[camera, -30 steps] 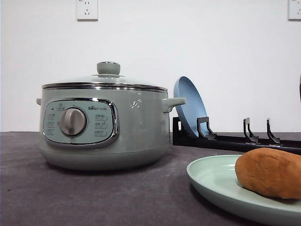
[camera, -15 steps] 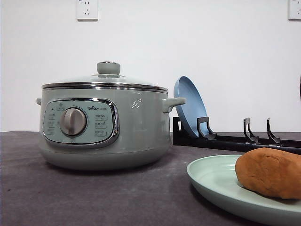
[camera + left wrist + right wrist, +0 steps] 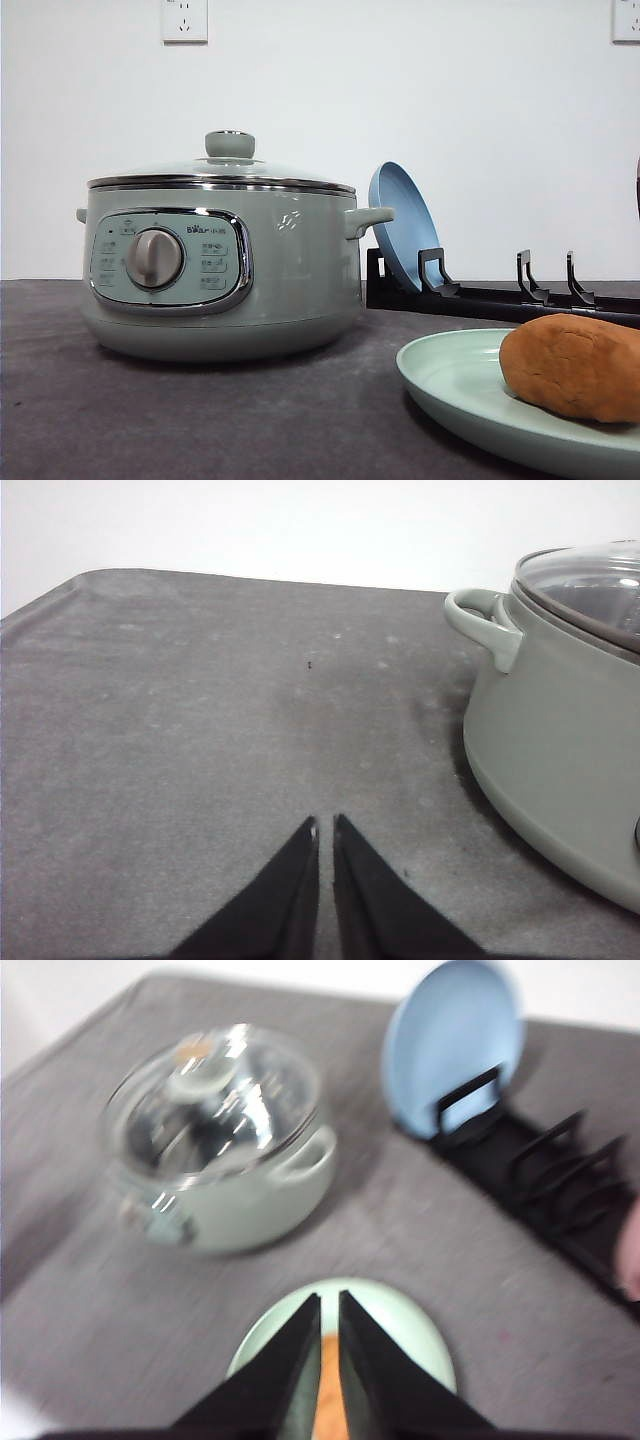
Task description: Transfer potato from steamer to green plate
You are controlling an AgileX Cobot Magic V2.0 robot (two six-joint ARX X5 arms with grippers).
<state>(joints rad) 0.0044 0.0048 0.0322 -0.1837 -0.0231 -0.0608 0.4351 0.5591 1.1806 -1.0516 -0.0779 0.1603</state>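
The potato (image 3: 573, 366) lay on the green plate (image 3: 455, 385), well apart from the lidded steamer (image 3: 220, 255). It looked firm, rough-skinned, fairly heavy; best gripped across its middle. Both claws, left (image 3: 325, 828) and right (image 3: 329, 1305), were nearly closed, empty.

1. The steamer (image 3: 222, 265) has a smooth, satin sage-green body, a shiny chrome rim and a clear glass lid (image 3: 215, 1100).
2. The potato (image 3: 572, 366) has matt, slightly rough skin.
3. Beneath it, the green plate (image 3: 455, 385) is smooth and faintly glossy.
4. The counter (image 3: 200, 415) looks like matt grey cloth.
5. Behind the steamer, the rack (image 3: 520, 297) is black and slightly shiny.
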